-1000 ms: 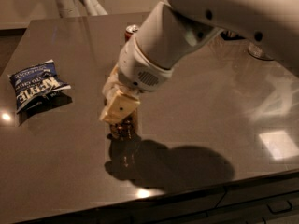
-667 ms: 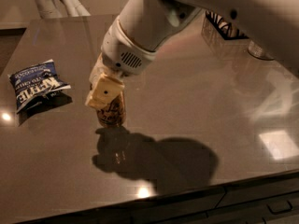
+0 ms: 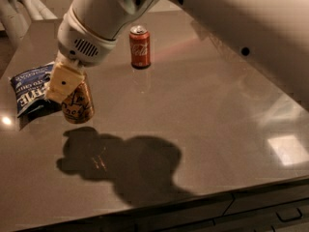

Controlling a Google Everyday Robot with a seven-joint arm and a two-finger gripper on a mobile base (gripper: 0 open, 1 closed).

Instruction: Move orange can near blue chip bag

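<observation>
The orange can [image 3: 78, 105], golden-orange with dark script marks, is held in my gripper [image 3: 66, 88] at the left of the table. The gripper's cream fingers [image 3: 62, 82] are shut around the can's upper part. The can hangs tilted a little above the table surface, its shadow below it. The blue chip bag [image 3: 30, 87], dark blue with white block letters, lies flat at the table's left edge, just left of the can and partly hidden behind the gripper.
A red cola can [image 3: 140, 47] with white script stands upright farther back, right of the gripper. The brown table [image 3: 207, 124] reflects ceiling lights at the right. My white arm crosses the top of the view. The table's front edge with drawers runs along the bottom.
My gripper has carried the orange can leftward toward the blue chip bag; it is now right beside the bag. The red cola can has come into view behind.
</observation>
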